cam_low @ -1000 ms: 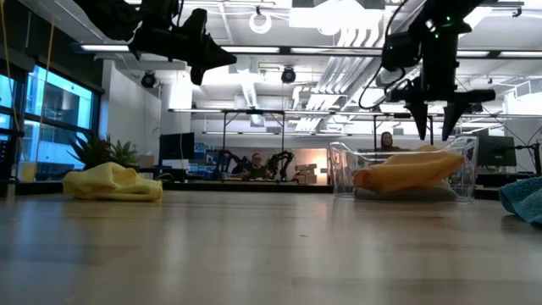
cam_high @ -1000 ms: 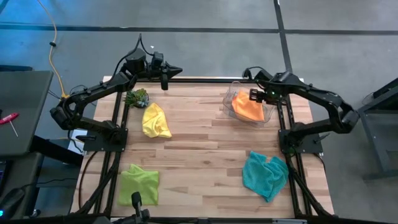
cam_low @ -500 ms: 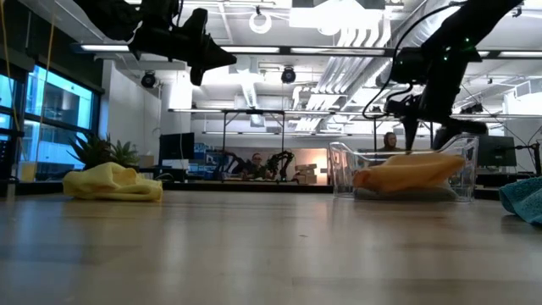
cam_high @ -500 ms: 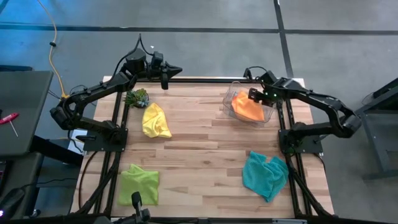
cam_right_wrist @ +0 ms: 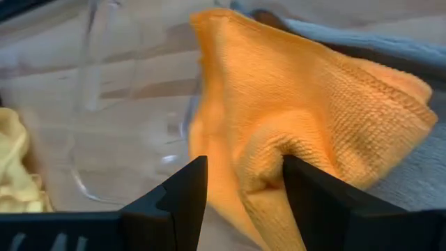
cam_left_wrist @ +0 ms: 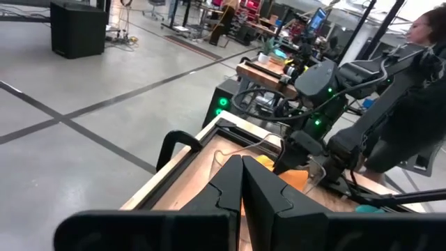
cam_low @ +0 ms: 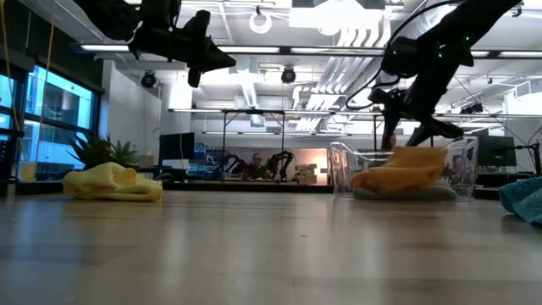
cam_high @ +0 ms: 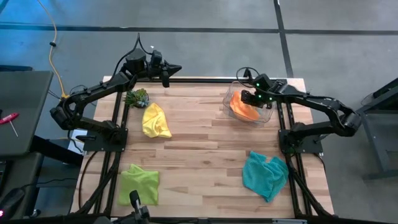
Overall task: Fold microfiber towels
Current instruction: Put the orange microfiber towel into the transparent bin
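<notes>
The right gripper (cam_right_wrist: 240, 183) has its fingers parted astride a raised fold of the orange towel (cam_right_wrist: 313, 118), not yet pinching it, inside the clear plastic bin (cam_high: 268, 114) on the wooden surface (cam_high: 205, 149), while the left gripper (cam_high: 176, 68) hangs shut and empty above the far edge.

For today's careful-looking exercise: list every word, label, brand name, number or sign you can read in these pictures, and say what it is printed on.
None: no readable text appears in any view.
The towels, the clear bin, the wooden table and both arms carry no visible lettering.
The screens and equipment in the room behind the table are too small and blurred to read.
</notes>
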`<act>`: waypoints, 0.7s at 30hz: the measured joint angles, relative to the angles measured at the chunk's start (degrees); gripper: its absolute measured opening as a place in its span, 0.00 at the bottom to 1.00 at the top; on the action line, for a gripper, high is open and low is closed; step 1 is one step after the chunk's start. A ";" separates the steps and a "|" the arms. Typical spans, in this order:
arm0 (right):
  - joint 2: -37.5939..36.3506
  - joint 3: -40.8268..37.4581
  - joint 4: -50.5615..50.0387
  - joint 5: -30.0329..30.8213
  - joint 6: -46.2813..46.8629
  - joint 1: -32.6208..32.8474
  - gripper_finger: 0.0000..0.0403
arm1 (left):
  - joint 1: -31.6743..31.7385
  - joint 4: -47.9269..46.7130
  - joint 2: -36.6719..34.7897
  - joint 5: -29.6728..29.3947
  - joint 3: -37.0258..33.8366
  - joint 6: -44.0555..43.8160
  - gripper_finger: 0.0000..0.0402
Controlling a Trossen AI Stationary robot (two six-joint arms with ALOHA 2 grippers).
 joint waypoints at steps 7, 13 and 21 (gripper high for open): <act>0.00 0.00 -5.57 6.02 0.10 -1.81 0.44 | -0.01 0.00 0.00 0.00 0.00 0.02 0.00; -0.03 0.00 -6.13 7.91 1.02 -5.10 0.44 | -0.02 0.00 0.00 0.19 0.00 0.02 0.00; -4.28 0.02 -12.49 5.57 -0.42 -7.69 0.44 | -0.02 0.00 0.00 0.46 0.00 0.04 0.00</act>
